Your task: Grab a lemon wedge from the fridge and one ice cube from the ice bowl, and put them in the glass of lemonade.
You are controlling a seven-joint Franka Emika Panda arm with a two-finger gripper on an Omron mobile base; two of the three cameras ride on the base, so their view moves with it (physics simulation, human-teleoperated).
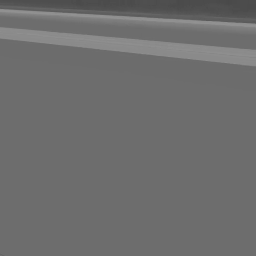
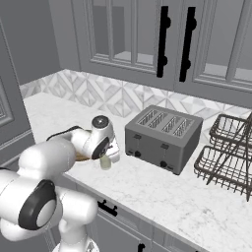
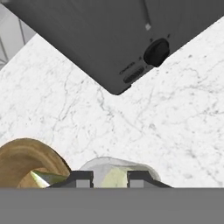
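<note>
**End effector poised over the glass on the marble table**

A white marble table [image 2: 197,206] is seen under grey cabinets [image 2: 133,34] with black handles [image 2: 162,42]. A dark-grey toaster [image 2: 162,138] is set mid-table, and a wire rack [image 2: 229,152] is placed close to its right. The white arm [image 2: 44,197] is reached in from the lower left, with its wrist bent down just left of the toaster.

In the hand view, the brown ice bowl [image 3: 26,159] is seen at lower left, just beside the glass [image 3: 116,173]; whether they touch cannot be told. The end effector [image 3: 110,179] is held directly above the glass, its fingertips [image 3: 83,178] set a narrow gap apart. A pale yellow patch shows between them, but whether it is a held lemon wedge or the lemonade below cannot be told.

In the right base view, the glass [image 2: 105,162] is partly hidden beneath the hand.
</note>
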